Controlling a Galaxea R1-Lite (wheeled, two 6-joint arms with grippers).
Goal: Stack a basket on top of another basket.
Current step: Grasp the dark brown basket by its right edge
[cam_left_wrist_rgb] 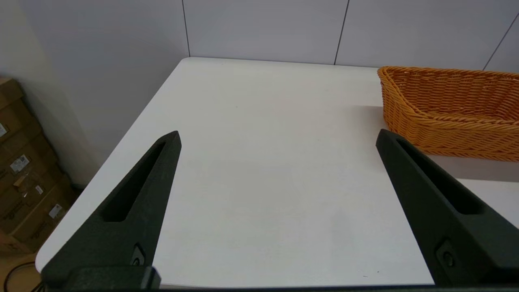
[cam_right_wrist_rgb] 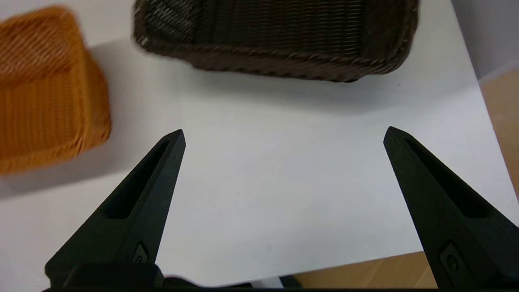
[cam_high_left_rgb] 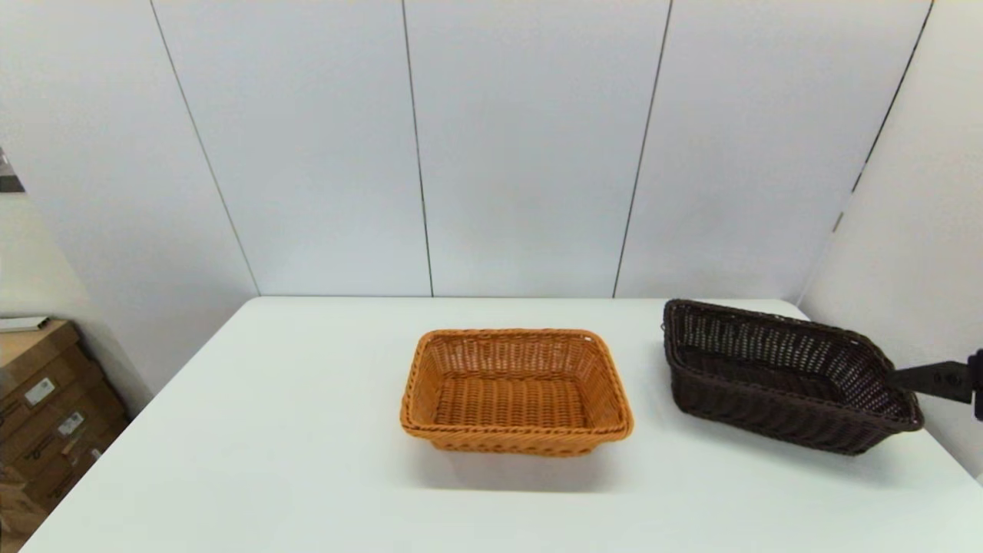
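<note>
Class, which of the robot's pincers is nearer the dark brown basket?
Right. The right pincer hangs open beside the dark brown basket; the left pincer waits open to the left of the orange basket.

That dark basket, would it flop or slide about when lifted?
The dark basket probably holds its shape: its woven walls stand flared under a braided rim. It is open weave and empty, so likely light. Gripped at one end, it may tilt.

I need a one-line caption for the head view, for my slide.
Right gripper reaches in at the dark brown wicker basket, beside the orange-tan wicker basket on the white table.
</note>
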